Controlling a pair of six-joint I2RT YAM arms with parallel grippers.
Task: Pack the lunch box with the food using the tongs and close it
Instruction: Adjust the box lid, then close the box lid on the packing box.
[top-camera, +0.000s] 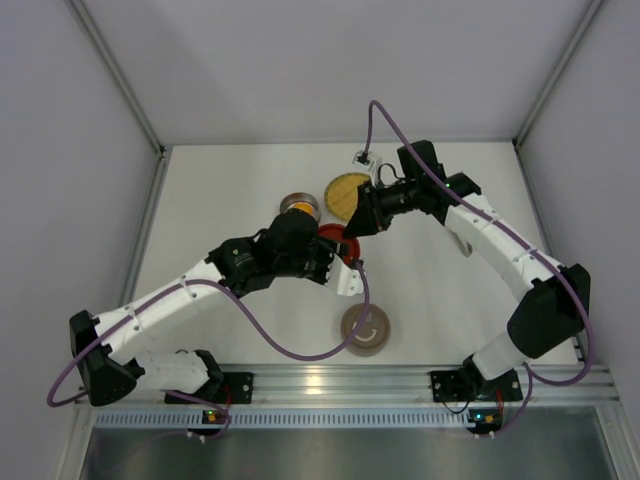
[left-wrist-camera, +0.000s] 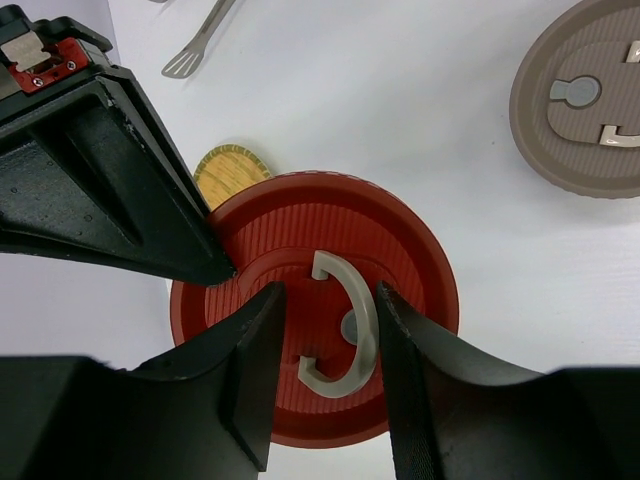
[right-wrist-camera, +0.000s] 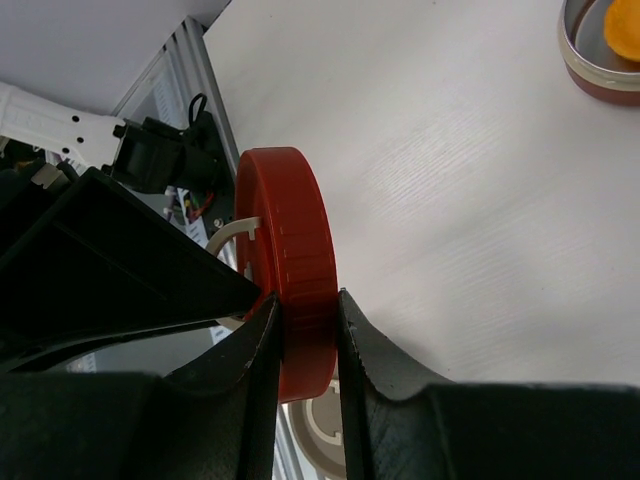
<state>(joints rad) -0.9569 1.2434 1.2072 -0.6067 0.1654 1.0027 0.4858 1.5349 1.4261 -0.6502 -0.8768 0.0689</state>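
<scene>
While your right gripper (right-wrist-camera: 308, 300) clamps the red lid (right-wrist-camera: 288, 230) by its rim, the left gripper (left-wrist-camera: 330, 290) straddles the handle (left-wrist-camera: 355, 330), jaws not yet tight; the ball (right-wrist-camera: 622, 25) sits in the tin (right-wrist-camera: 585, 70). Looks like a lid handover: seat the left grip before releasing

You have between your grippers a red lid (left-wrist-camera: 410, 250), ribbed in concentric rings, with a pale grey-beige handle (left-wrist-camera: 360, 310), and on the white table a taupe lid (left-wrist-camera: 560, 140), likewise ribbed, its fittings off-white. Count also a round woven plate (left-wrist-camera: 228, 172), straw-yellow with a darker rim, the silver tongs (left-wrist-camera: 195, 45), and a tin (right-wrist-camera: 590, 75), brown-red with a pale rim, holding an orange-yellow ball (right-wrist-camera: 622, 25). Your left gripper (left-wrist-camera: 328, 292) and right gripper (right-wrist-camera: 307, 298) are black, the arms (top-camera: 165, 300) white.
</scene>
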